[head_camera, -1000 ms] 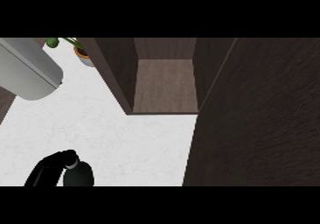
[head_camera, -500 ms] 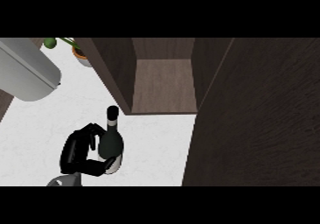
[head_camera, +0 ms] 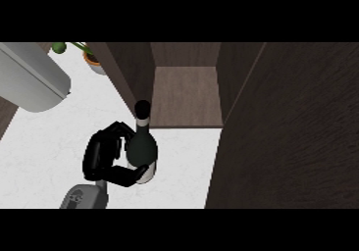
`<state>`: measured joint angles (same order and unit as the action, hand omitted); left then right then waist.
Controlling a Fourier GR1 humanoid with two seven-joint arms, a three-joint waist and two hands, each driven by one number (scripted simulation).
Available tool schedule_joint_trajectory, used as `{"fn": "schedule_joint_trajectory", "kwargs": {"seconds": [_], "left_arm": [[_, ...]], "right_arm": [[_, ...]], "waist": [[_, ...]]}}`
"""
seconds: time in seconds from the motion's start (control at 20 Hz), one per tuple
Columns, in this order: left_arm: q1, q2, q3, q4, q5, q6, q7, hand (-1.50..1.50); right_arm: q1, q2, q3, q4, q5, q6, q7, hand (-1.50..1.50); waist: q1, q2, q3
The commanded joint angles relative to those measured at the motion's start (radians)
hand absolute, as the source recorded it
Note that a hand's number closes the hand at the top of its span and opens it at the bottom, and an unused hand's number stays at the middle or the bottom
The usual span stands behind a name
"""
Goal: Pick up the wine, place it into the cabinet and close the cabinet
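White marbled counter (head_camera: 52, 142); potted plant (head_camera: 87, 54) at back; pale rounded appliance (head_camera: 27, 78), possibly hood, upper left.

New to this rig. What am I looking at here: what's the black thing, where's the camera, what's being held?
The camera sits at the robot's head and looks steeply down at a white counter. The black shape is one of the robot's hands, on a grey forearm that enters from the lower edge; which side it belongs to I cannot tell. Its fingers curl round a dark wine bottle, neck pointing toward an open cabinet of dark wood. The cabinet's door stands open at the right. A potted plant and a grey rounded appliance sit at the upper left.
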<state>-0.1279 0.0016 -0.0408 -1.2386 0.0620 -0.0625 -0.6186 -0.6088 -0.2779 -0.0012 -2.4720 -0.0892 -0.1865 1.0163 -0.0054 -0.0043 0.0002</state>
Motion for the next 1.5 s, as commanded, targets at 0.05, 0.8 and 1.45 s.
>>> {"fn": "schedule_joint_trajectory", "kwargs": {"seconds": [0.05,0.8,1.45], "left_arm": [[-0.040,-0.002,-0.131,-0.125,0.114,0.063,0.132,1.50],[-0.323,-0.002,-0.349,-0.312,0.122,0.554,0.537,1.50],[-0.549,0.012,-0.268,-0.054,0.110,0.577,0.523,1.50]], "right_arm": [[0.009,0.007,0.009,-0.096,-0.050,-0.014,0.078,-1.50],[0.018,-0.009,-0.016,-0.122,-0.087,0.001,0.116,-1.50],[0.046,0.015,-0.039,-0.103,-0.093,0.016,0.047,-1.50]], "waist": [[-0.002,-0.001,0.000],[-0.012,0.000,0.000],[-0.008,0.002,0.000]]}}
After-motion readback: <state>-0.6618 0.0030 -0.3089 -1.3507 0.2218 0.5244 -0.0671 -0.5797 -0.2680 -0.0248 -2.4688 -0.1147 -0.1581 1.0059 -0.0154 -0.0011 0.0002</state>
